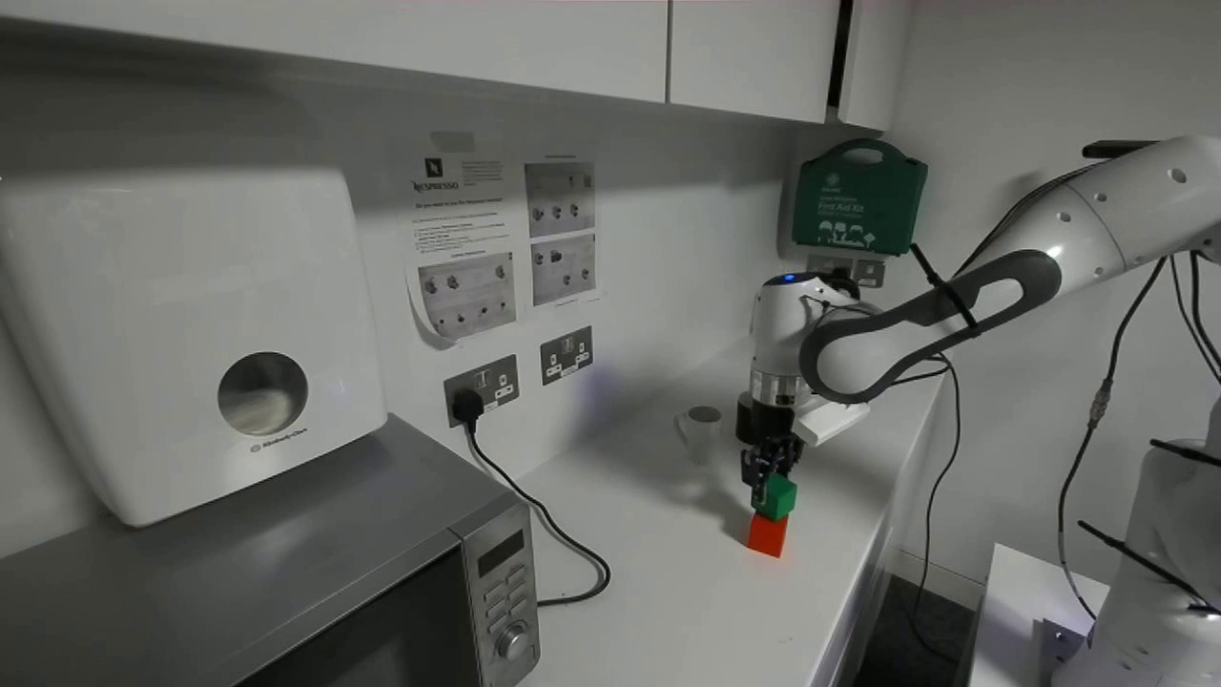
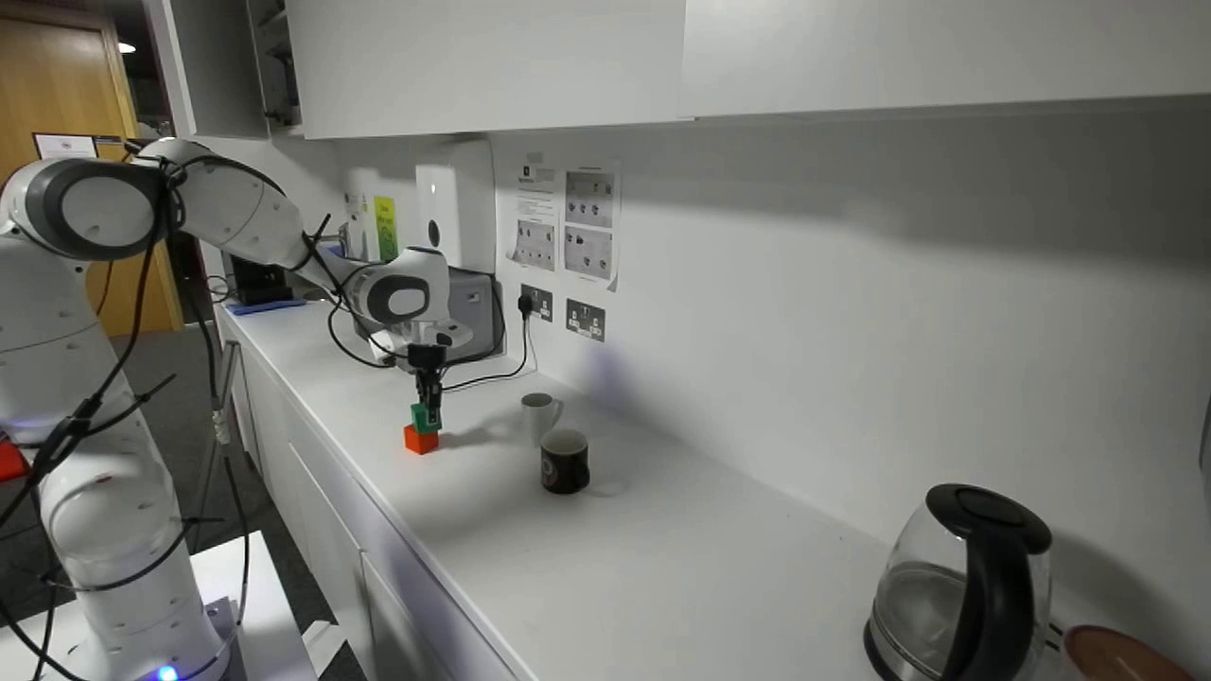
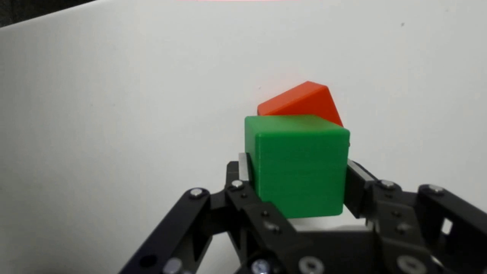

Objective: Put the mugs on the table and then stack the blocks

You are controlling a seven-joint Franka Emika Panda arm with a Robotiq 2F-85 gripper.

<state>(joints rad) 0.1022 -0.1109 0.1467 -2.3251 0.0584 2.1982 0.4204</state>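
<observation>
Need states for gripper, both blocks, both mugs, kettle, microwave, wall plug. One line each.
Gripper: closed on the green block.
Green block: held over the red block; can't confirm whether they touch.
Red block: on the counter, turned relative to the green one.
Pale mug: upright on the counter.
Dark mug: upright on the counter.
Kettle: upright, lid down.
Microwave: display dark.
Plug: in the wall socket.

Grey microwave (image 1: 296, 549), white dispenser (image 1: 181, 324), green first-aid kit (image 1: 858, 202) and black-handled glass kettle (image 2: 965, 586)
</observation>
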